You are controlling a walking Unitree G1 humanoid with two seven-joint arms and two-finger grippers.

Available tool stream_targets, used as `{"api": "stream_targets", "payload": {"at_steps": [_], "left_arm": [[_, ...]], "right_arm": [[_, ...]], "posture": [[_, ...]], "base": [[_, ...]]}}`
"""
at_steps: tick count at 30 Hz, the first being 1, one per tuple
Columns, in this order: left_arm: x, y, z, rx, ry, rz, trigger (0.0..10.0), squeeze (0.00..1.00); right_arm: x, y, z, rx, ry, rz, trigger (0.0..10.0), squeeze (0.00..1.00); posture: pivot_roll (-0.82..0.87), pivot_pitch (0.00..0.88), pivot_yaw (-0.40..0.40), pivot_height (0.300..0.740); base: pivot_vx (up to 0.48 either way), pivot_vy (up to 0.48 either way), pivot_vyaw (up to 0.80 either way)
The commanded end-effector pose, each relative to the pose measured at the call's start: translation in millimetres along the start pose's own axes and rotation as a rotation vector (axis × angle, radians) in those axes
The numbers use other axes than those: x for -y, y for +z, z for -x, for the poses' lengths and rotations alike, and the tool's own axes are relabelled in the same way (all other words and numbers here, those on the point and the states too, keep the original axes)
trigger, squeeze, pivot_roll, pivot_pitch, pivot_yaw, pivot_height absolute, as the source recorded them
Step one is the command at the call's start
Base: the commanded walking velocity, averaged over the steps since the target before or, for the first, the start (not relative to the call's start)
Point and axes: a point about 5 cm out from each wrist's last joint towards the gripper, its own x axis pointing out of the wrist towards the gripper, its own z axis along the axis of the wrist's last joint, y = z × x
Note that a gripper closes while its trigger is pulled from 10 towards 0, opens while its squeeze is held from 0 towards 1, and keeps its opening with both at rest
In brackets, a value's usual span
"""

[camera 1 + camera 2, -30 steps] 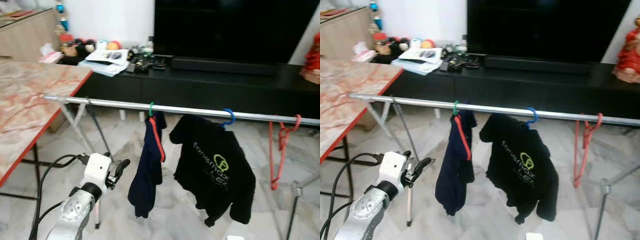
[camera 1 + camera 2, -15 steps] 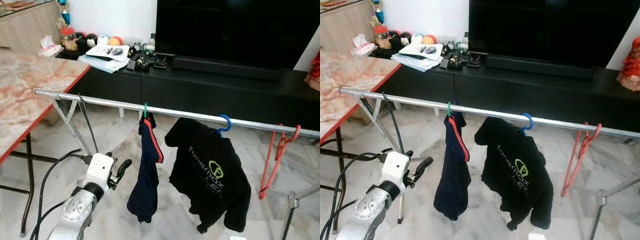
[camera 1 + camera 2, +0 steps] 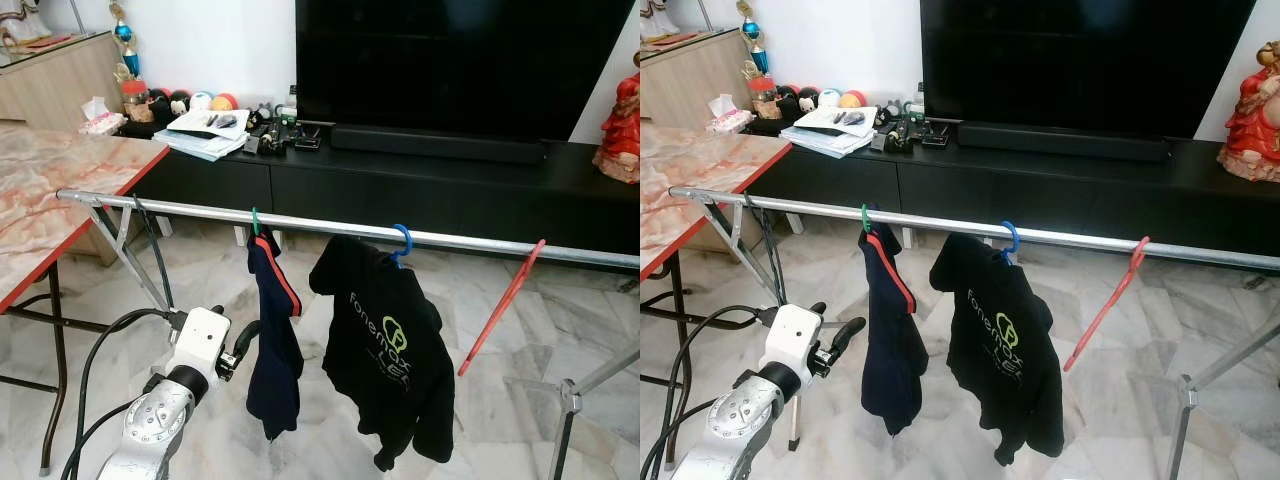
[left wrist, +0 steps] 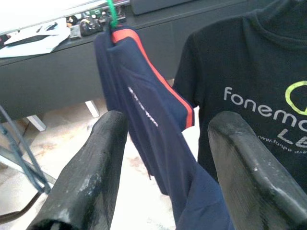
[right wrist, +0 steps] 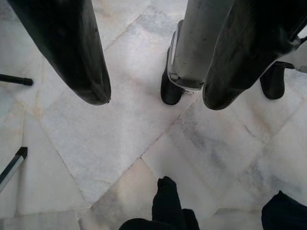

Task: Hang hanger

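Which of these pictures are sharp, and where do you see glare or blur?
Left eye view: sharp, evenly lit, faint sheen on the rail. Left wrist view: the open left gripper looms soft; the navy garment is clear. Right wrist view: bright marble floor, right gripper dark.

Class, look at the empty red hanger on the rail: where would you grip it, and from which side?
Probably the red hanger by its long slanted bar, below the hook on the rail, coming from the robot's side. It hangs bare, tilted and edge-on, its lower end close beside the black T-shirt.
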Motion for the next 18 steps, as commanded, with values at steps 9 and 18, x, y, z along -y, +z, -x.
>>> {"api": "stream_targets", "payload": {"at_steps": [9,18], "left_arm": [[-10.8,-4.9,3.5,-0.029,0.049,-0.025,10.0,0.0],[-17.1,-7.1,5.1,-0.045,0.084,-0.014,10.0,0.0]], "right_arm": [[-15.1,14.5,-3.4,0.022,0.018,0.009,10.0,0.0],[-50.9,22.2,-4.7,0.037,0.065,0.017,10.0,0.0]], "posture": [[0.05,0.019,-0.011,0.74],[0.05,0.021,-0.011,0.74]], "base": [[0.0,-0.387,0.0],[0.0,0.0,0.0]]}}
